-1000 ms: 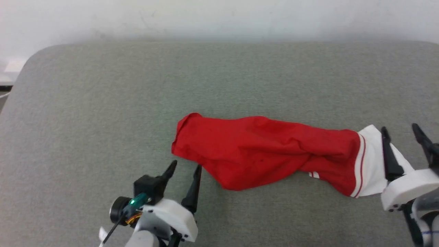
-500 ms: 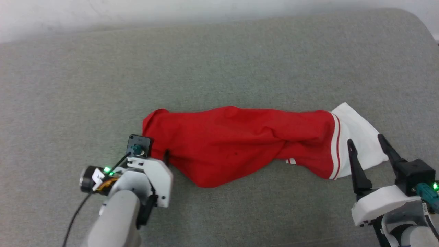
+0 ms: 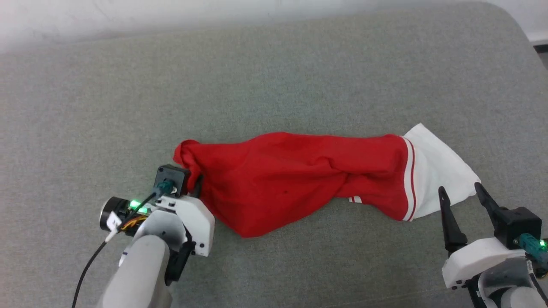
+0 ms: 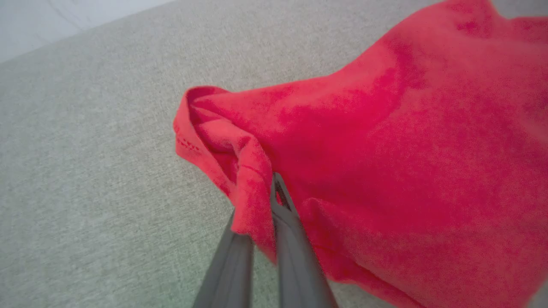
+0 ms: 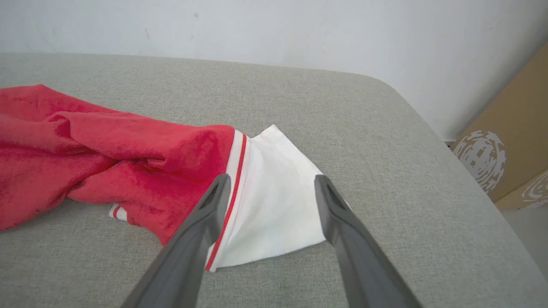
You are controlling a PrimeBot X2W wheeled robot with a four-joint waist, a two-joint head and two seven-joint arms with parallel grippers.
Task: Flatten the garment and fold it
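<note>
Soft red garment point(image 3: 299, 179) lies bunched lengthwise on my nubby grey counter point(image 3: 274, 85), white wall point(image 3: 128, 17) behind. Jaws on my left gripper point(image 4: 274, 184) pinch its crumpled red end; my right gripper point(image 3: 459, 187) gapes beside the white sleeve point(image 3: 432, 171).

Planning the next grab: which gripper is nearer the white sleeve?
Right. The right gripper is at the sleeve, jaws open; the left gripper clamps the garment at its far end.
</note>
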